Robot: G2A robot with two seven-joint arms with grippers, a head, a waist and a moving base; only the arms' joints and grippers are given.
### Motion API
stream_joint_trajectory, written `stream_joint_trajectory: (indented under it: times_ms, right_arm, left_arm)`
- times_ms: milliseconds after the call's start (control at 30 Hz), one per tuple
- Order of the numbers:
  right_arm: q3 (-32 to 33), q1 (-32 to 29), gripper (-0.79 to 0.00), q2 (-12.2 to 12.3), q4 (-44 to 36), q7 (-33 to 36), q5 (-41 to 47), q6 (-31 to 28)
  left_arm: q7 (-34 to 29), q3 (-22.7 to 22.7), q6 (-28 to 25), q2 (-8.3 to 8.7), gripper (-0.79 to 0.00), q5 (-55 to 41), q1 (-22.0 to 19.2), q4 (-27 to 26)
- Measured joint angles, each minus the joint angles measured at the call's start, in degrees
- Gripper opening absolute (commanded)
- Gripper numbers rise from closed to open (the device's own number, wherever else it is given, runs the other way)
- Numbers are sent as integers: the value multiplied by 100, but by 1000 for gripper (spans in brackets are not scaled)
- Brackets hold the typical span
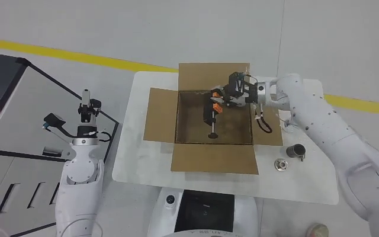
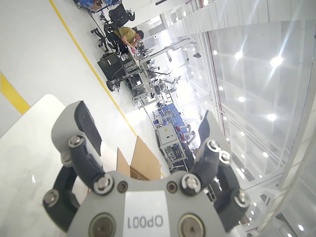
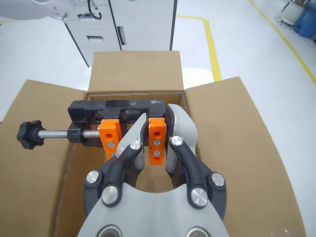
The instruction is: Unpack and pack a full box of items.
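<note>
While the right gripper (image 3: 157, 117) pinches the black-and-orange metal screw clamp (image 3: 116, 107) by one orange block, whose flat faces likely hold surest, it hangs over the open brown cardboard box (image 3: 222, 124) — left gripper (image 2: 144, 112) spread, aside.

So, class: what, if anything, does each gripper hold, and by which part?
The right gripper grips the clamp by one orange block; the left gripper holds nothing.

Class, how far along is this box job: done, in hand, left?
Done: the cardboard box stands open, and two metal fittings lie on the table beside it. In hand: the right gripper grips the orange-jawed clamp over the box. Left: the clamp is not yet set down.
</note>
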Motion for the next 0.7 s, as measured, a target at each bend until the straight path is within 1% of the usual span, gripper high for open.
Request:
stream_joint_trajectory:
  times_ms: [33, 100, 133, 200, 233, 300, 333, 400, 433, 533, 700]
  right_arm:
    - [371, -254, -785, 245, -406, 128, 86, 26]
    - [989, -726, -785, 603, -1060, 372, 211, 135]
    - [1431, -1109, -785, 828, -1535, 562, 322, 256]
    - [2106, -1736, -785, 1126, -2231, 869, 523, 474]
    - [2562, -2165, -785, 1296, -2660, 1087, 666, 646]
    - [3250, -2807, -785, 1507, -3209, 1406, 885, 909]
    - [3704, -3229, -785, 1624, -3504, 1612, 1027, 1054]
    - [4373, -3835, -785, 1764, -3832, 1883, 1237, 1222]
    - [4805, -4229, -785, 1837, -3978, 2062, 1366, 1313]
    - [5841, -5171, -785, 1961, -4182, 2496, 1709, 1536]
    - [7464, -6647, -785, 2010, -4319, 3075, 2149, 1888]
  left_arm:
    - [0, 0, 0, 0, 0, 0, 0, 0]
    - [0, 0, 0, 0, 0, 0, 0, 0]
    - [0, 0, 0, 0, 0, 0, 0, 0]
    - [0, 0, 0, 0, 0, 0, 0, 0]
    - [0, 0, 0, 0, 0, 0, 0, 0]
    - [0, 0, 0, 0, 0, 0, 0, 0]
    - [0, 0, 0, 0, 0, 0, 0, 0]
    - [0, 0, 0, 0, 0, 0, 0, 0]
    - [0, 0, 0, 0, 0, 0, 0, 0]
    - [0, 0, 0, 0, 0, 0, 0, 0]
    - [0, 0, 0, 0, 0, 0, 0, 0]
